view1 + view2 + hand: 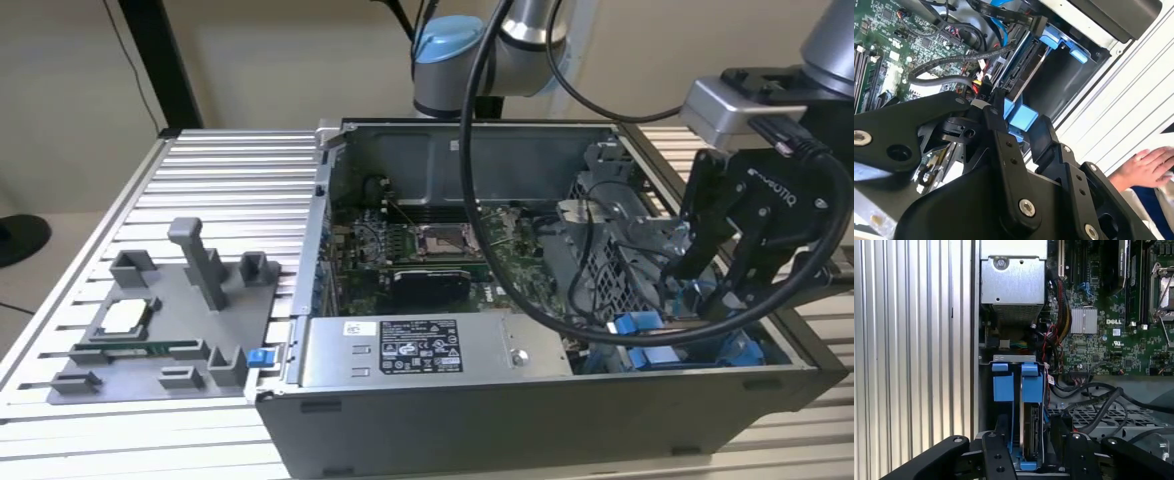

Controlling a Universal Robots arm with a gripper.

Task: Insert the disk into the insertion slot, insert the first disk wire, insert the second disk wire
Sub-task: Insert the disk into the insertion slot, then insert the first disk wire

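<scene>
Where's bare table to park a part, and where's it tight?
Bare table slats beyond the grey fixture, up to the case wall on the exterior view's left. Crowded: case corner at the gripper, packed with cables and the disk.

The table of ribbed bare aluminium [227, 170] at the exterior view's left has a dull brushed sheen. On it lies a matt grey moulded plastic fixture tray [140, 345]. The open grey sheet-metal computer case [534, 410] looks satin-smooth, and the grey metal power-supply box [334, 352] inside carries a glossy printed label. The black gripper [710, 285] is matt. In the first wrist view, the flat silver metal disk [1030, 432] sits in a smooth bright blue plastic frame [1032, 387]. The grey pressed-metal insertion slot [1014, 358] is dull, and the green circuit board [1104, 340] is lacquered. A black cable [954, 59] wears a rough braided sleeve.
</scene>
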